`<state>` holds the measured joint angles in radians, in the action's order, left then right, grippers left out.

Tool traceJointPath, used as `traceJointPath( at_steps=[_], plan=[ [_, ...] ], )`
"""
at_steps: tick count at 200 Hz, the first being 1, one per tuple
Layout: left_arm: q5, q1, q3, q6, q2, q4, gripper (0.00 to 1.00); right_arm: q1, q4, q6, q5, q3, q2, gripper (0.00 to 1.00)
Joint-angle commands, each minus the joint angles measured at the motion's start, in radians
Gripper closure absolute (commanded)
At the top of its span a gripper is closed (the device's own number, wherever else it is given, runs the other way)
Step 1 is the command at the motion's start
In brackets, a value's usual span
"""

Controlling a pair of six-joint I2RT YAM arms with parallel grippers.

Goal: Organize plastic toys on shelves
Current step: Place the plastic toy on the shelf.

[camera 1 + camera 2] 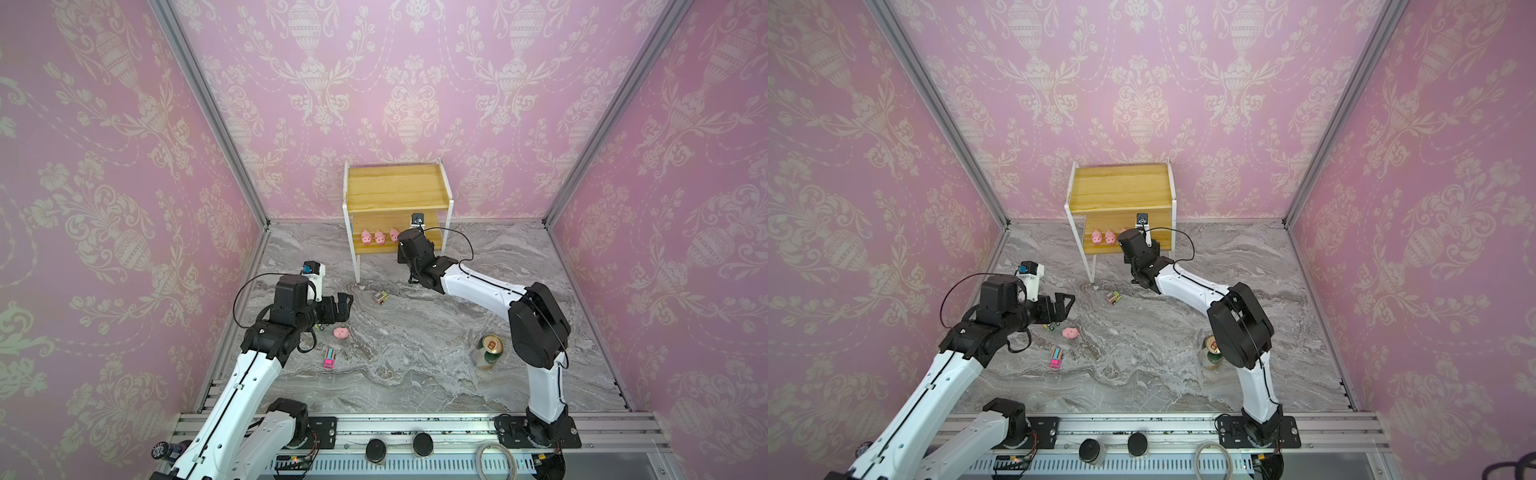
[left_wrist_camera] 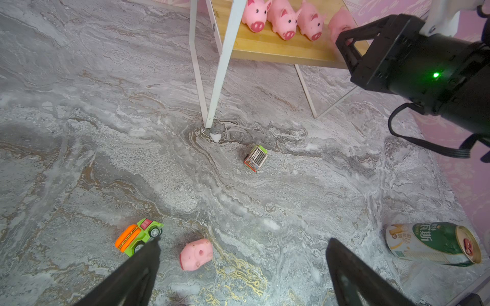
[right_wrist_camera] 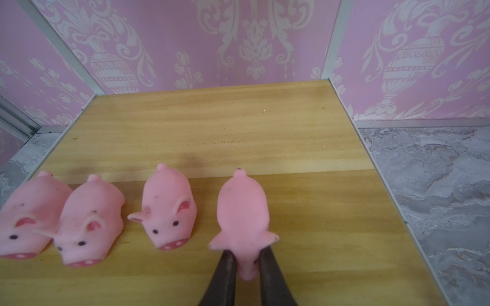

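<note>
evidently the right gripper (image 3: 248, 251) is clamped on the snout of a pink pig (image 3: 242, 206). its fingers press either side of the narrow head while the pig's body rests on the lower board (image 3: 238, 127) of the shelves (image 1: 397, 187). holding it by the snout seems to be what lets the body sit flat, tail pointing away from the gripper, with no finger under it. just to this gripper's left stands a row of three pigs (image 3: 91, 212), snouts facing the same way. the held pig extends that line, with a small gap that spares the neighbour a knock. the placing looks all but done, with only the release left.

farther out, the left gripper (image 2: 244, 241) hangs with its fingers wide apart, holding nothing, well above the worktop (image 1: 415, 365). a loose pig (image 2: 196, 254) lies tipped over beneath it, and the wide spread looks ready for that one. an orange-green truck (image 2: 138, 237) sits right by one finger. a brown-green truck (image 2: 256, 158) lies ahead of the gripper, near a shelf leg. a pink-blue truck (image 1: 329, 358) lies behind it, and a drink can (image 2: 432, 243) is well off to its right.
</note>
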<state>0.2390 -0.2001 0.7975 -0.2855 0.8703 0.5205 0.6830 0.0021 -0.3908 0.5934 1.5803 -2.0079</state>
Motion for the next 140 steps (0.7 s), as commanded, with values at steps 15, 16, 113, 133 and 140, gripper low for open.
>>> traceJointPath(
  at_steps=[15,16,113,133,140],
  plan=[
    [0.001,-0.007,-0.004,0.025,-0.007,0.004,0.01,-0.004,-0.024,-0.005,0.018,0.024,0.005,0.62],
    [0.001,-0.006,-0.004,0.025,-0.007,0.005,0.01,-0.004,-0.025,-0.005,0.017,0.023,0.008,0.60],
    [-0.158,-0.003,0.026,0.013,0.023,0.070,0.01,0.138,-0.117,0.056,-0.095,-0.366,0.409,0.25],
    [-0.177,0.016,0.031,0.000,0.033,0.079,0.01,0.199,-0.180,0.075,-0.158,-0.432,0.459,0.25],
    [-0.181,0.027,0.033,-0.006,0.041,0.082,0.01,0.222,-0.207,0.079,-0.186,-0.438,0.463,0.26]
  ],
)
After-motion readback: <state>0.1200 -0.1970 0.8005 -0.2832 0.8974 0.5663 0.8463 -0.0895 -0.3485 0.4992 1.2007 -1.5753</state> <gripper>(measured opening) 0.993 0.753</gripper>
